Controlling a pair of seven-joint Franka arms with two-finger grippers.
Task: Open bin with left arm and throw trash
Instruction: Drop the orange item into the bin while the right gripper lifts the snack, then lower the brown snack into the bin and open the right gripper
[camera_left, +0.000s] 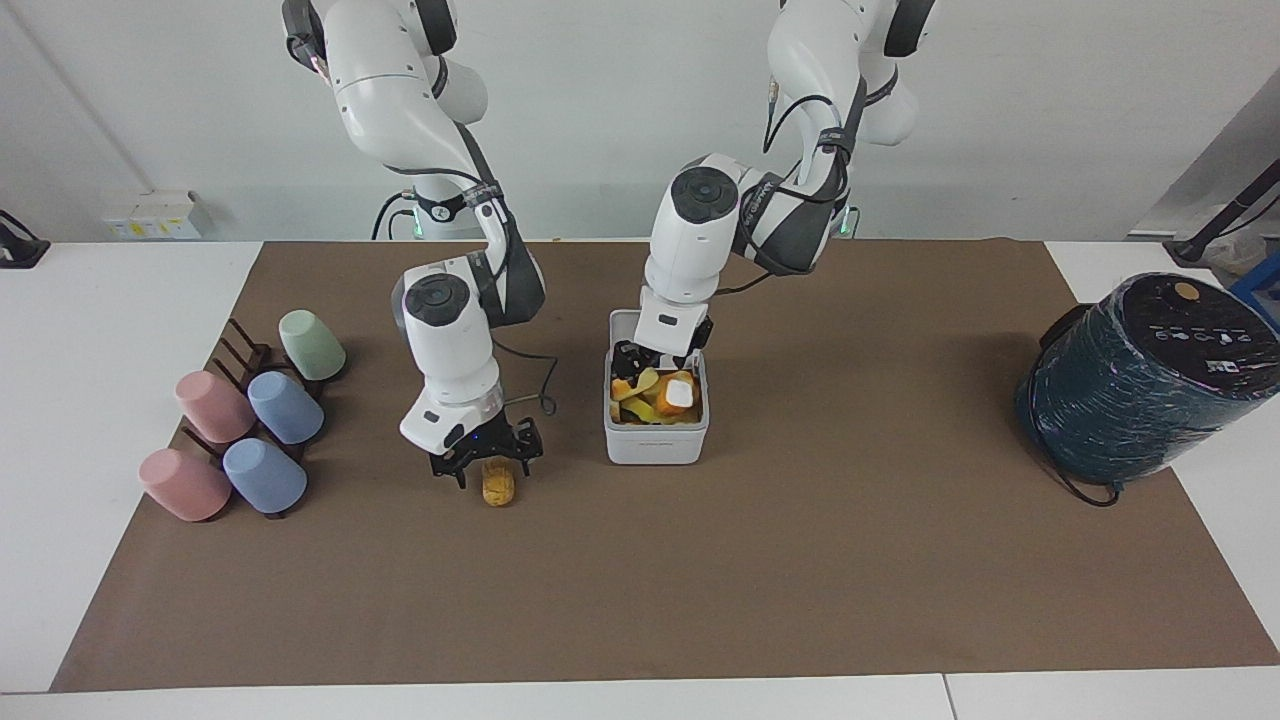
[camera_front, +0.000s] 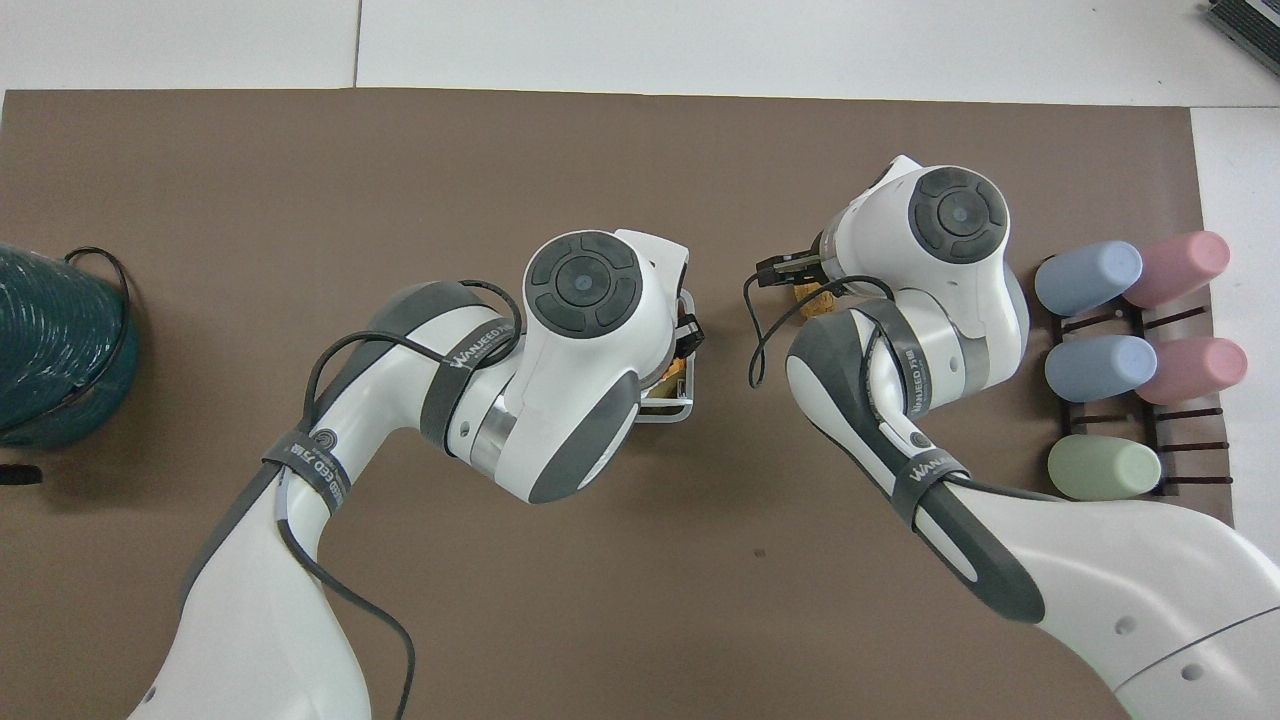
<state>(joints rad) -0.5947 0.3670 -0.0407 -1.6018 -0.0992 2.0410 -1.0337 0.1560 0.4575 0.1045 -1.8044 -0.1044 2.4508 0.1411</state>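
Observation:
The white bin (camera_left: 655, 443) stands mid-mat, and several yellow and orange pieces lie in it. An orange wedge (camera_left: 679, 392) lies on top of them. My left gripper (camera_left: 655, 358) hangs just over the bin's robot-side edge, open and empty. In the overhead view my left arm covers all of the bin but a bit of its rim (camera_front: 668, 410). The brown crusty oblong (camera_left: 497, 487) lies on the mat toward the right arm's end. My right gripper (camera_left: 484, 465) is low over it, open, with a finger on either side. The oblong peeks out in the overhead view (camera_front: 815, 300).
Several pastel cups (camera_left: 250, 425) lie on a dark rack (camera_left: 235, 345) at the right arm's end of the table. A large dark teal wrapped cylinder (camera_left: 1145, 375) stands at the left arm's end. The brown mat (camera_left: 700, 580) covers the table.

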